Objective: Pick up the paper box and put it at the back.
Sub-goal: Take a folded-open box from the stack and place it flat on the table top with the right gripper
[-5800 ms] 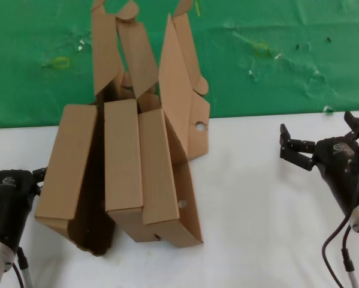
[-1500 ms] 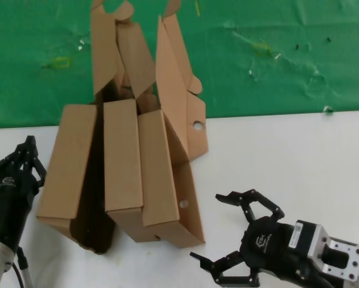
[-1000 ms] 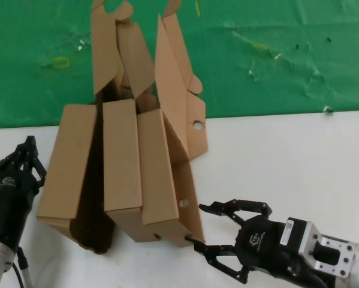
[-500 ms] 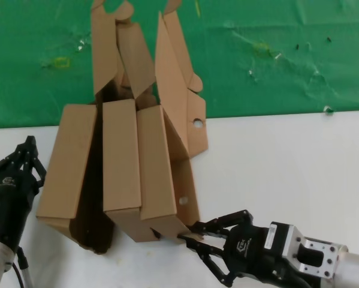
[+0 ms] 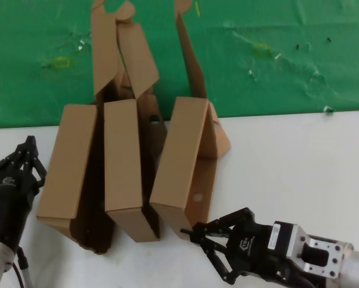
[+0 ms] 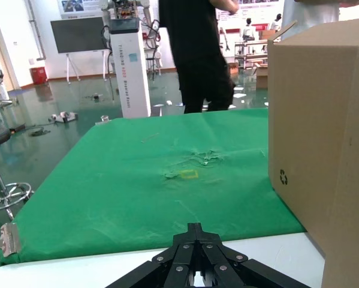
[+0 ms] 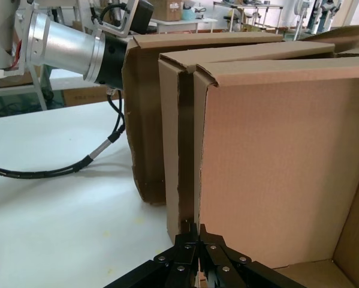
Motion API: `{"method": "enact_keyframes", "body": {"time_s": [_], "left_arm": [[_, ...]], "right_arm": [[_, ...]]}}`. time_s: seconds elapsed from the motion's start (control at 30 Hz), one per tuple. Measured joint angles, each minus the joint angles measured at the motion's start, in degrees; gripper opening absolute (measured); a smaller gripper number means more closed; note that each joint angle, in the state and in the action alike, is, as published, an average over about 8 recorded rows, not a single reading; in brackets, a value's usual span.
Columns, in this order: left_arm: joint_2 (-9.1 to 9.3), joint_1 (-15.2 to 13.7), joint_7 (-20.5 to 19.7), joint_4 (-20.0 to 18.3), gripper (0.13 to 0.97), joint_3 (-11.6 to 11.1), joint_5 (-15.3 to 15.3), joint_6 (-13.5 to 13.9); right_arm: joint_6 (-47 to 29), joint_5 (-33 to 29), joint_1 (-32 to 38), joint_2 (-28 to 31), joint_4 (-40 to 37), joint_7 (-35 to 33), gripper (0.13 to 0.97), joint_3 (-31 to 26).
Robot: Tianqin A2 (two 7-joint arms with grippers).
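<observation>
Head view: white tabletop (image 5: pixel 287 156), green cloth backdrop (image 5: pixel 275 66).

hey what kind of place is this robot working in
Probably a robotics lab or demo hall. Beyond the green cloth stand a white robot on a pedestal, a wall screen and a person in black; the paper box sits on a white tabletop.

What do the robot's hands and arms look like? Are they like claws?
Yes, a bit like claws. The right gripper is black, with thin jointed fingers and a small white logo on its body. Behind it sits a silver metal wrist block with bolt holes. The left gripper is black too, with the same white logo, a grey wrist and a thin black cable running beside it.
</observation>
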Motion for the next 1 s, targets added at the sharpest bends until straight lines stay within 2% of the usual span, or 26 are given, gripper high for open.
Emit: {"method": "enact_keyframes", "body": {"time_s": [0.3, 0.73, 0.87, 1.0], "left_arm": [[0.0, 0.0, 0.0, 0.0, 0.143, 0.0, 0.0, 0.0], [0.0, 0.0, 0.0, 0.0, 0.143, 0.0, 0.0, 0.0], [0.0, 0.0, 0.0, 0.0, 0.143, 0.0, 0.0, 0.0], [0.0, 0.0, 0.0, 0.0, 0.143, 0.0, 0.0, 0.0]], "right_arm": [[0.17, -2.65, -1.59, 1.64, 3.42, 2.4, 0.149, 3.22], [0.26, 2.51, -2.64, 9.13, 4.25, -0.63, 0.149, 11.34], [-1.24, 0.41, -1.0, 11.97, 4.26, 2.25, 0.149, 13.81], [-5.16, -5.65, 3.29, 13.46, 4.26, 7.53, 0.149, 14.78]]}}
